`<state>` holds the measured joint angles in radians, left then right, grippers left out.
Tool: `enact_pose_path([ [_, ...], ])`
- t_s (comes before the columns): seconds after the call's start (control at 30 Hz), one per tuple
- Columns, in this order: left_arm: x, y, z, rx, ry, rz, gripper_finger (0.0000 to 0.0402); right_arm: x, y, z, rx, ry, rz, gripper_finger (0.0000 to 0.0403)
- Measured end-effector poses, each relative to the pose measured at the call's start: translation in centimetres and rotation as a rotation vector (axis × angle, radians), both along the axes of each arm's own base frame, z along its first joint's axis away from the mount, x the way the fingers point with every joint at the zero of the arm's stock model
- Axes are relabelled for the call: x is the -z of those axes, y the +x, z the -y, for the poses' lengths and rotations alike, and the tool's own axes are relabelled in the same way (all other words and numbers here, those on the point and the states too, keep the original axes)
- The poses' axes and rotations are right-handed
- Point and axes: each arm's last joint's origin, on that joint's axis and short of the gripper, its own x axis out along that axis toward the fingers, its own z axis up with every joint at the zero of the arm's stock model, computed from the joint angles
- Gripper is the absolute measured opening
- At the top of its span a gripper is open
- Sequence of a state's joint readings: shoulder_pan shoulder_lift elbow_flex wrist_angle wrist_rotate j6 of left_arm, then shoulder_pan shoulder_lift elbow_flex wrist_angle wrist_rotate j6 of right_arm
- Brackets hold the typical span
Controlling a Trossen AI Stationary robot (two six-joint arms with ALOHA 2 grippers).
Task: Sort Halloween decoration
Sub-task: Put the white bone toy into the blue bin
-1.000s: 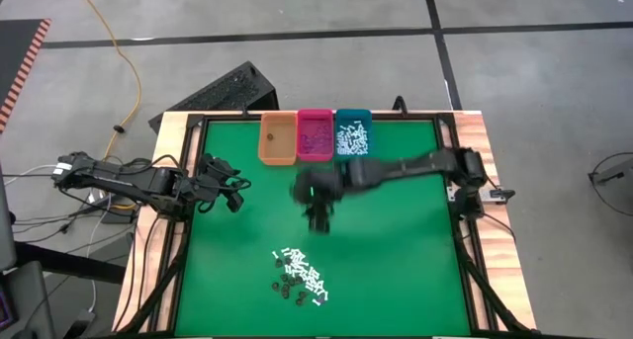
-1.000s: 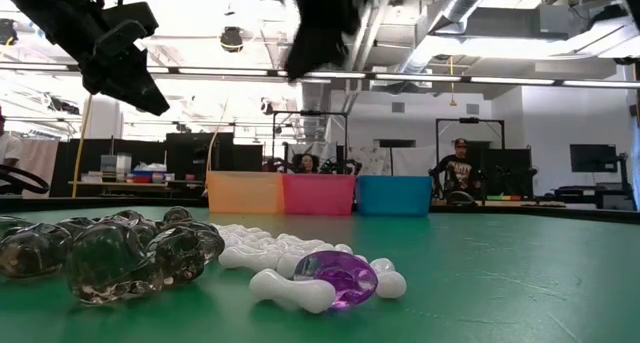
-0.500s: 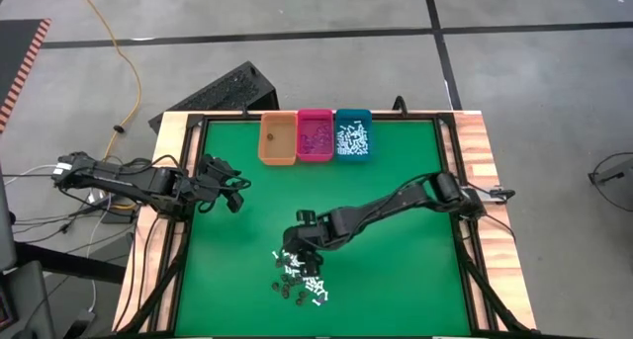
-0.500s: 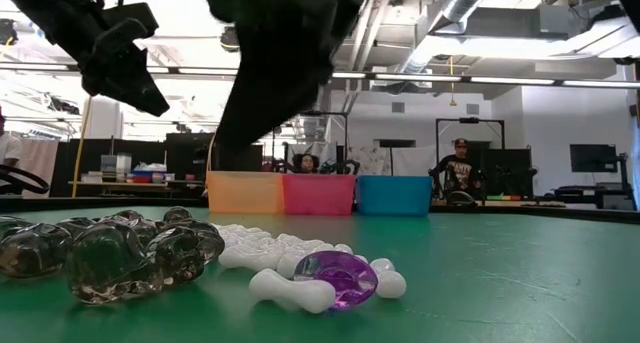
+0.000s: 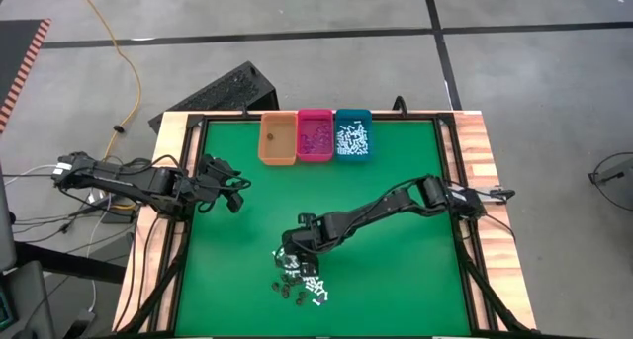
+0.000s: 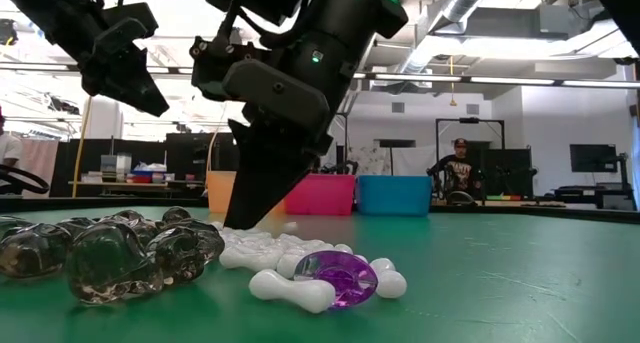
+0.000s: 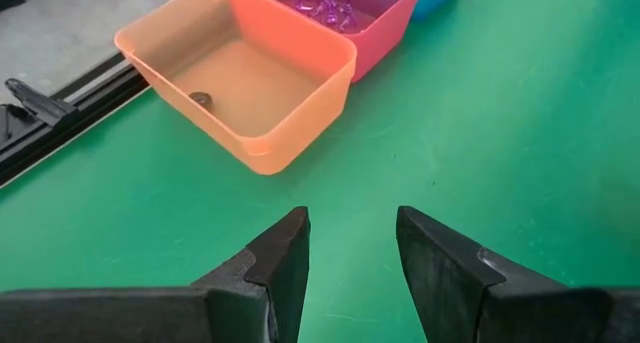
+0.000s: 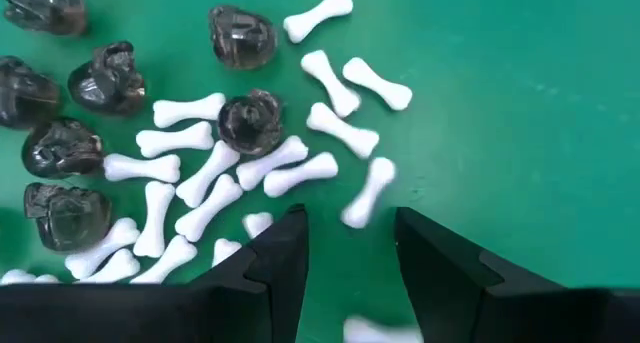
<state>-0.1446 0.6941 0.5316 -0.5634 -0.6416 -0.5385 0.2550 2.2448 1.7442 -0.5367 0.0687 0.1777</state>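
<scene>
Right gripper (image 5: 288, 252) was down at the near pile, fingers apart and nothing between them; in its wrist view the two dark fingers (image 8: 280, 268) straddled bare green with a white bone lying just off the gap. The arm ran out long and low from the table's 3 o'clock edge toward 7 o'clock, wrist tipped steeply down. From table level its black body (image 6: 290, 93) stood over the white pieces, tip touching or nearly touching them; could not tell which.

Left gripper (image 5: 235, 193) hung above the mat at about 9 o'clock, well clear of the pile, fingers (image 7: 285, 253) parted and empty.

Halloween decoration (image 5: 300, 276): a loose heap at 6 o'clock on the green mat (image 5: 396, 280). White bone-shaped sticks (image 8: 200, 203) lay crisscrossed, some overlapping. Smoky dark skulls (image 8: 245, 123) sat mostly on one flank of the heap, one in among the bones. A single purple piece (image 6: 335, 276) rested against bones at the near edge.

At 12 o'clock stood three bins side by side, touching: orange bin (image 5: 278, 139) with one dark piece in it, pink bin (image 5: 316, 135) holding purple bits, teal bin (image 5: 353, 136) holding white ones. The right arm's body blocked part of the orange bin at table level. A person (image 6: 458, 168) was seated far back in the room.
</scene>
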Motion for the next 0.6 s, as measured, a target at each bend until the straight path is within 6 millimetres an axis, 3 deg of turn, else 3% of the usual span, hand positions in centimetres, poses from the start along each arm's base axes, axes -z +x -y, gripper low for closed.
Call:
enact_pose_path([
  [0.17, 0.0, 0.0, 0.0, -0.003, 0.001, 0.001, 0.0144, 0.0, 0.1, 0.5, 0.054, -0.032, 0.003, 0.0170],
  [0.6, 0.0, 0.0, 0.0, -0.006, 0.010, -0.002, 0.0144, 0.0, 0.5, 1.7, 0.079, -0.019, 0.011, 0.0095],
])
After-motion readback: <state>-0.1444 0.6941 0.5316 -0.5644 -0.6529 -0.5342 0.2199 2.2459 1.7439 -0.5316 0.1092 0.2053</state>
